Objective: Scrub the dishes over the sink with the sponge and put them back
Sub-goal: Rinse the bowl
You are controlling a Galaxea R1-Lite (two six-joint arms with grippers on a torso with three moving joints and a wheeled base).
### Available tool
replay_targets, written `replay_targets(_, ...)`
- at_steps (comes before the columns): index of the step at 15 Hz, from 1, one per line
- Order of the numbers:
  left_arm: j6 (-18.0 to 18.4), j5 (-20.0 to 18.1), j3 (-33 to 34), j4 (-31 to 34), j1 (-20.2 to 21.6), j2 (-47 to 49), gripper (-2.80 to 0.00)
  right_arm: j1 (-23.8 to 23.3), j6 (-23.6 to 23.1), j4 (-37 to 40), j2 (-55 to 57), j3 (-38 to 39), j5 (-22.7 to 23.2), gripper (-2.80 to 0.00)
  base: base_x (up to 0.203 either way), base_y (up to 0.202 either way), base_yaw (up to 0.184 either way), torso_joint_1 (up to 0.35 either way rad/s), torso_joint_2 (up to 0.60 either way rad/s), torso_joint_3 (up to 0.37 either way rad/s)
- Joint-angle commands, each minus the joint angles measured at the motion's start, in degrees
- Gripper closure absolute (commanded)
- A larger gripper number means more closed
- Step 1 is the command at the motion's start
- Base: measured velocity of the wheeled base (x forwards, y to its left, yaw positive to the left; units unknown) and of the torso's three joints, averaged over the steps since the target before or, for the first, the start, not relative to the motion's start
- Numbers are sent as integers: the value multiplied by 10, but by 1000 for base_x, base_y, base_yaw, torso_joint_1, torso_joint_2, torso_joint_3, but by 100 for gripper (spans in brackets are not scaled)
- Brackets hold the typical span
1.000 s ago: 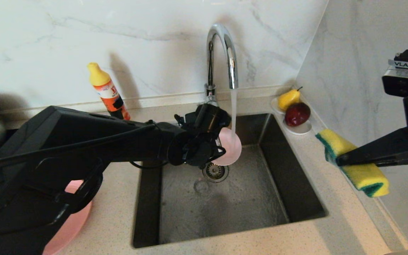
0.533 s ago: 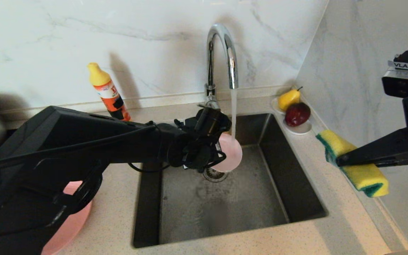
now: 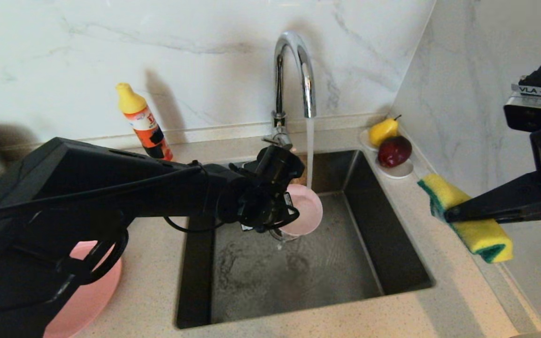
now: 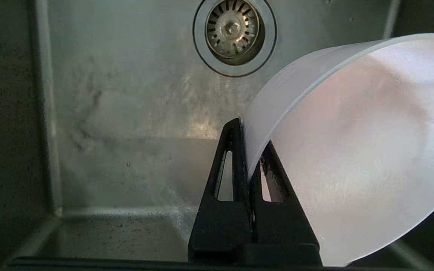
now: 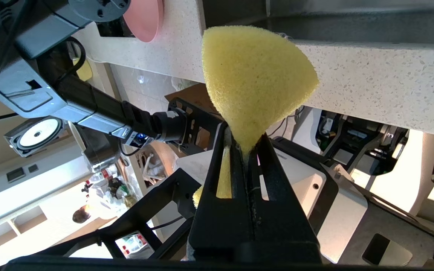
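Note:
My left gripper point(image 3: 285, 207) point(image 4: 249, 139) is shut on the rim of the pale pink-white bowl point(image 3: 305, 210) point(image 4: 352, 150). One finger is inside the wall and one outside. The bowl hangs over the back of the sink point(image 3: 317, 272) above the drain point(image 4: 234, 28), and tap water point(image 3: 309, 150) falls into it. My right gripper point(image 3: 446, 216) point(image 5: 245, 139) is shut on the yellow and green sponge point(image 3: 467, 218) point(image 5: 254, 71), held in the air above the right counter. A salmon-pink plate point(image 3: 89, 295) lies on the left counter, partly hidden by my left arm.
The chrome faucet point(image 3: 294, 70) arches over the sink's back edge. An orange bottle point(image 3: 141, 119) with a yellow cap stands at the back left. A white dish with a pear and an apple point(image 3: 392, 150) sits at the sink's back right corner. A marble wall closes the right side.
The left wrist has turned, so the bowl's opening faces more upward under the stream, and the bowl sits slightly lower. The right arm and sponge have stayed still.

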Motion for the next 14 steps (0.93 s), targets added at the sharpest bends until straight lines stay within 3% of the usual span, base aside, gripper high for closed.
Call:
replay_targets(1, 0, 12, 7, 1, 1, -7, 0, 0, 2, 3, 2, 3, 1, 0, 0, 0, 0, 0, 0, 0)
replay_targets(5, 30, 126, 47, -8, 6, -40, 0, 1, 2, 3, 2, 7, 2, 0, 0, 0, 0, 0, 0, 0)
replay_targets(8, 58, 163, 84, -47, 17, -59, 0, 1, 2, -4, -2, 18, 7, 0, 0, 0, 0, 0, 0, 0)
replay_targets(10, 87, 224, 99, -74, 19, -67, 0, 1, 1, -16, -3, 28, 8, 0, 0, 0, 0, 0, 0, 0)
replay_targets(14, 135, 257, 120, -81, 21, -94, 0, 1, 1, -17, -3, 32, 8, 0, 0, 0, 0, 0, 0, 0)
